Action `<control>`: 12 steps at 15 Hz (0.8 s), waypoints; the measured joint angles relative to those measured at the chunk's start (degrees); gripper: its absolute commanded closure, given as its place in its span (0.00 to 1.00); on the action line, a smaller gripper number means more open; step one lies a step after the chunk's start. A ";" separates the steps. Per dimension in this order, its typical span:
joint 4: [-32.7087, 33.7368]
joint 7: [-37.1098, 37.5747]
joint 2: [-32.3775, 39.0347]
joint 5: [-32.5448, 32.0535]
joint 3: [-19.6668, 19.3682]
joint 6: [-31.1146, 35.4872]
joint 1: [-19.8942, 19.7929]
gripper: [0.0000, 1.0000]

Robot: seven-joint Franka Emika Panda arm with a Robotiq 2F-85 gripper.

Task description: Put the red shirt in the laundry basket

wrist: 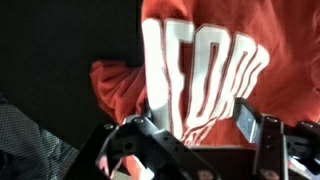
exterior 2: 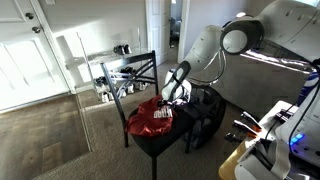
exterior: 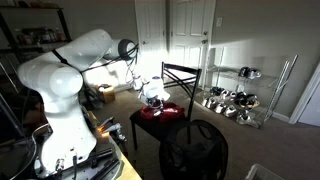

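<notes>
At the wrist, the gripper (wrist: 190,140) is spread wide with nothing in it, hovering just over the shirt (wrist: 205,70), which lies crumpled on the chair (exterior 2: 175,138) seat, so I'd call this the reach before the grasp. Next move calls for dropping onto a fold, closing, lifting clear of the chair back, then swinging to the basket (exterior: 195,150) just beside it. Count: one shirt, one chair, one basket, one rack (exterior: 240,95) further back.

The shirt (wrist: 200,60) is soft, creased, matt red cloth with flat white printed letters. The laundry basket (exterior: 195,150) looks like dark mesh fabric. The wire rack (exterior: 245,95) is shiny metal, the robot arm (exterior: 60,85) smooth glossy white, the carpet (exterior 2: 50,140) rough.
</notes>
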 measured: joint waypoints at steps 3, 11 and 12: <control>2.34 -0.01 1.69 -1.07 1.56 -0.22 -0.21 0.68; 3.91 -0.01 2.65 -1.15 1.94 -0.23 -1.09 1.00; 3.91 -0.01 2.59 -1.12 2.01 -0.06 -1.38 0.98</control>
